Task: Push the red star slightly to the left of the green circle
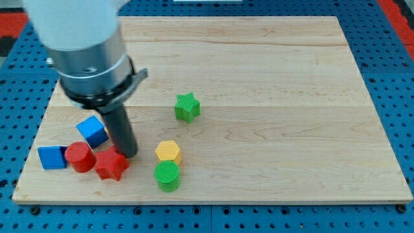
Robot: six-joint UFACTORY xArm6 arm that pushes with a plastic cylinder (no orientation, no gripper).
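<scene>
The red star (111,165) lies near the view's bottom left of the wooden board (272,77). The green circle (167,175) stands to its right, a clear gap between them. My tip (128,154) is at the red star's upper right edge, touching or nearly touching it, between the star and the yellow hexagon (168,151). The rod's upper part and the arm's grey body (84,45) cover the board's top left.
A red cylinder (79,156) touches the star's left side. A blue block (52,157) lies left of it and a blue cube (92,131) above. A green star (187,107) sits near the board's middle. The board's bottom edge (213,202) is close below.
</scene>
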